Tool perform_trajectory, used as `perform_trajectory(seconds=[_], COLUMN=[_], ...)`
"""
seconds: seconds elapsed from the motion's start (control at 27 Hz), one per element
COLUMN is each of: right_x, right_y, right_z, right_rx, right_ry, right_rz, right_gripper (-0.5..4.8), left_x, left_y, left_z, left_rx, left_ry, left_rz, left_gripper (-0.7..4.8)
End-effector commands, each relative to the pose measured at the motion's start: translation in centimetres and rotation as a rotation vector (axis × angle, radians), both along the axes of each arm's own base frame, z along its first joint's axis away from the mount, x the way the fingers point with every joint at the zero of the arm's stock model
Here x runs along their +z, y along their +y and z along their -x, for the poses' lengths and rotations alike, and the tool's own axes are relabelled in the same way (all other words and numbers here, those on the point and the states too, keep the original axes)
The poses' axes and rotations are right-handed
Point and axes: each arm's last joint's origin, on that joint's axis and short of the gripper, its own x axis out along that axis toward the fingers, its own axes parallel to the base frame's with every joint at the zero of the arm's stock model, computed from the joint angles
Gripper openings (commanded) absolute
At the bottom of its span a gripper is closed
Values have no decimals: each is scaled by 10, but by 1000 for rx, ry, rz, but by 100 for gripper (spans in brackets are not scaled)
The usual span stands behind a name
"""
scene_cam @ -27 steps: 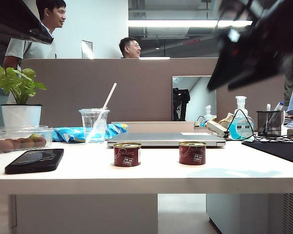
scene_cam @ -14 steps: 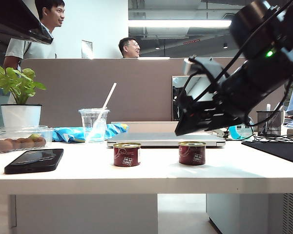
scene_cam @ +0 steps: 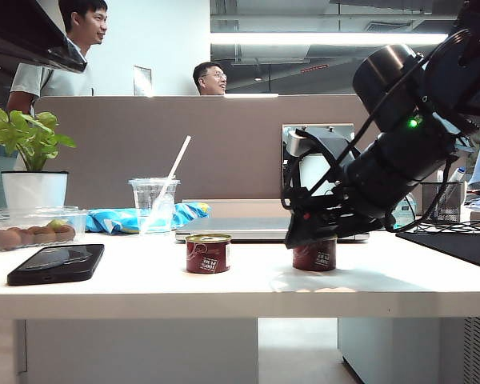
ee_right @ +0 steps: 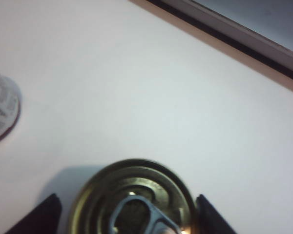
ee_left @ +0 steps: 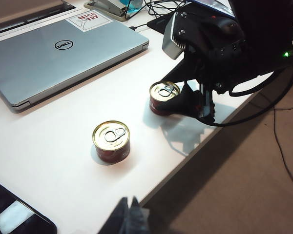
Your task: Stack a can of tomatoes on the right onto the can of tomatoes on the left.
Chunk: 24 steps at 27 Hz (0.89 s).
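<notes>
1. At the far left of the white table (scene_cam: 144, 280) lie a black phone (scene_cam: 56, 264) and a clear box of fruit (scene_cam: 28, 228), with a potted plant (scene_cam: 32, 160) behind them.
2. Next come a plastic cup (scene_cam: 154, 204) with a straw and a blue bag (scene_cam: 128, 218).
3. The left gripper (ee_left: 128, 217) shows only as a dark blurred tip at the edge of the left wrist view, above the table's front edge and well apart from both cans. It is shut, with nothing in it.
4. The left can (scene_cam: 208, 253) stands upright near the middle of the table, in front of a closed silver laptop (ee_left: 58, 53).
5. The right can (scene_cam: 316, 254) stands upright beside it, apart from it, on the table.
6. The right gripper (scene_cam: 308, 232) sits low over the right can. Its jaws are spread, one dark fingertip (ee_right: 39, 217) on each side of the lid (ee_right: 136, 195). Whether they touch the can, I cannot tell; it is not lifted.
</notes>
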Motion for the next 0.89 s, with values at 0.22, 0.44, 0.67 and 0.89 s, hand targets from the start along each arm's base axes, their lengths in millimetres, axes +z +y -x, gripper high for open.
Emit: perform_trajectory(seconds=[0.22,0.44,0.67,0.89], right_x=[-9,14,81,66], right_y=[1,6,48,80], right_z=[-1,-7,-2,-9], right_rx=[-7,27,135,201], right_ry=[29,-30,-172,-139], right_rz=[17,-31,-104,-94], right_gripper=[229,198,198,198], left_x=[2,2,2,2], left_y=[0,0,0,0], left_z=[0,0,0,0], left_rx=[-2,-2,-2,-2], left_ry=[-14,-14,-14,-14], left_rz=[8,8,8,8], left_gripper=[-4,-4,-4,-4])
